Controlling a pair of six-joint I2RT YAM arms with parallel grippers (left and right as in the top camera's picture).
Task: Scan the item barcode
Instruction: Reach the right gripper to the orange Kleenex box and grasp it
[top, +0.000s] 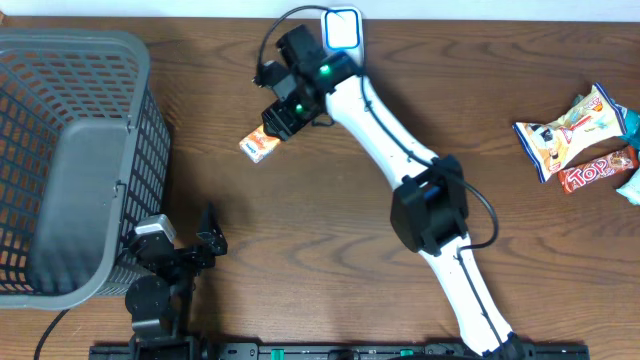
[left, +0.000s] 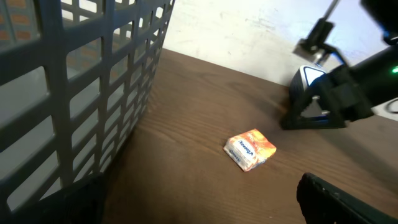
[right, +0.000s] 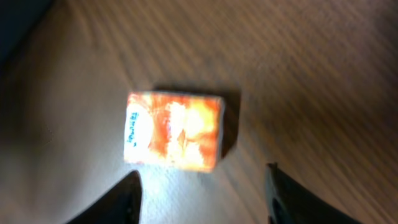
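Note:
The item is a small orange-and-white packet (top: 259, 146) lying flat on the wooden table, also visible in the left wrist view (left: 250, 149). My right gripper (top: 275, 122) hovers just above it. In the right wrist view the packet (right: 174, 130) lies just ahead of the fingertips, and the gripper (right: 202, 176) stands open with only bare table between its fingers. My left gripper (top: 182, 238) rests open near the front edge beside the basket, its dark fingers (left: 348, 199) wide apart and holding nothing. A white device with a blue-lit face (top: 342, 28) stands at the table's back edge.
A large grey mesh basket (top: 100, 45) fills the left side, close against my left gripper (left: 199, 202). Several snack packets (top: 570, 130) lie at the far right. The right arm (top: 400, 150) stretches diagonally across the middle of the table.

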